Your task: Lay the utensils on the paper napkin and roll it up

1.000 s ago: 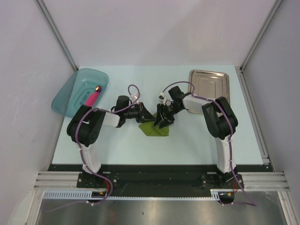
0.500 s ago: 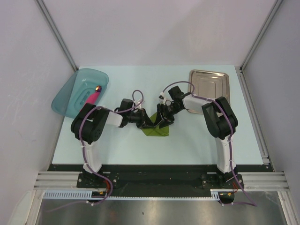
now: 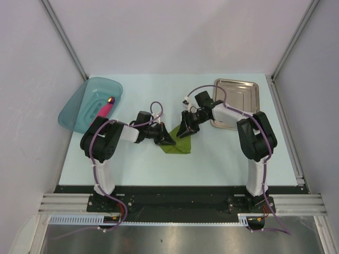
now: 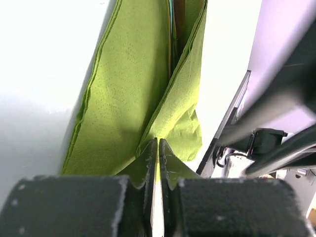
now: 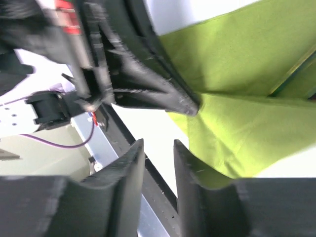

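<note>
The olive-green paper napkin (image 3: pixel 179 144) lies folded over on the table's middle. My left gripper (image 3: pixel 170 142) is at its middle. In the left wrist view the left gripper (image 4: pixel 158 140) is shut on a raised fold of the napkin (image 4: pixel 133 89). A thin dark strip of the utensils (image 4: pixel 176 27) shows inside the fold; the rest is hidden. My right gripper (image 3: pixel 185 132) hovers just above the napkin's upper right. In the right wrist view the right gripper (image 5: pixel 158 145) stands open with nothing between its fingers, beside the napkin (image 5: pixel 247 64).
A teal plastic tub (image 3: pixel 79 106) sits tilted at the far left with a pink bar (image 3: pixel 104 110) in it. A steel tray (image 3: pixel 249 87) lies at the far right, just behind the right arm.
My left gripper came down at the napkin's middle and closed on a fold. My right gripper let go and drew back up, its jaws narrowing.
</note>
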